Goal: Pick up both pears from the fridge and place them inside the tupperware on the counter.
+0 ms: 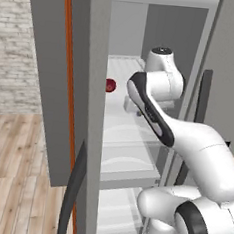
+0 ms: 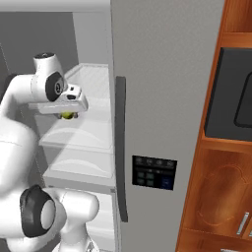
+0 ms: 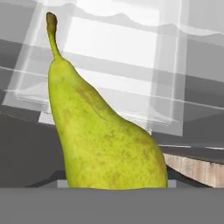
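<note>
Hand view places a pear [image 3: 105, 148] directly against the gripper, evidently clamped, though fingertip contact is hidden. Right base view shows the gripper [image 2: 68, 114] above a white fridge shelf [image 2: 93, 130]. Risk: insecure grip could drop the pear during withdrawal.

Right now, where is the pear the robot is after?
The pear looms close in the hand view. In the right base view it peeks out yellow-green just under the hand, inside the open fridge, above a white shelf.
</note>
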Controlling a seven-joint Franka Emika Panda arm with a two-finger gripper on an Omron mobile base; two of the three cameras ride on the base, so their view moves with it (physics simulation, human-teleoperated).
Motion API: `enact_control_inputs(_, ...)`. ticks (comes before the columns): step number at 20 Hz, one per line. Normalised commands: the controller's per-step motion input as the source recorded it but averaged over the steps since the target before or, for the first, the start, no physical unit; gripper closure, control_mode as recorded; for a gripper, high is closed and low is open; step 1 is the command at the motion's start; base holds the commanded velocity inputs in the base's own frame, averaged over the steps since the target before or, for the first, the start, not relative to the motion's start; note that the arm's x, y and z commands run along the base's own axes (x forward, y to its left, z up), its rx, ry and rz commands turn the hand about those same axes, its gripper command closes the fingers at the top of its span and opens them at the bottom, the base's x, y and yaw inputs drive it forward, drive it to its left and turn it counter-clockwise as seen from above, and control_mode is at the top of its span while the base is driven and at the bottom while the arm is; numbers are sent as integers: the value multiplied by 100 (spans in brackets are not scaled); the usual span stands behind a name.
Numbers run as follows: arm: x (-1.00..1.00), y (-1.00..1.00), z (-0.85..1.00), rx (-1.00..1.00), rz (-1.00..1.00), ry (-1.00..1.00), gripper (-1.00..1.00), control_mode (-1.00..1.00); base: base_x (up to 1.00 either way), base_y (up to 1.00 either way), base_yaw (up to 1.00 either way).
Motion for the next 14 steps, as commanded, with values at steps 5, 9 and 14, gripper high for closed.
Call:
enact_control_inputs(5,-100,0,33,-1,24,-30,100,-100,0,0,0)
enact_control_inputs(9,-96,-7,28,0,29,-35,100,-100,0,0,0)
enact_control_inputs(14,-56,-12,21,0,26,-39,100,-100,0,0,0)
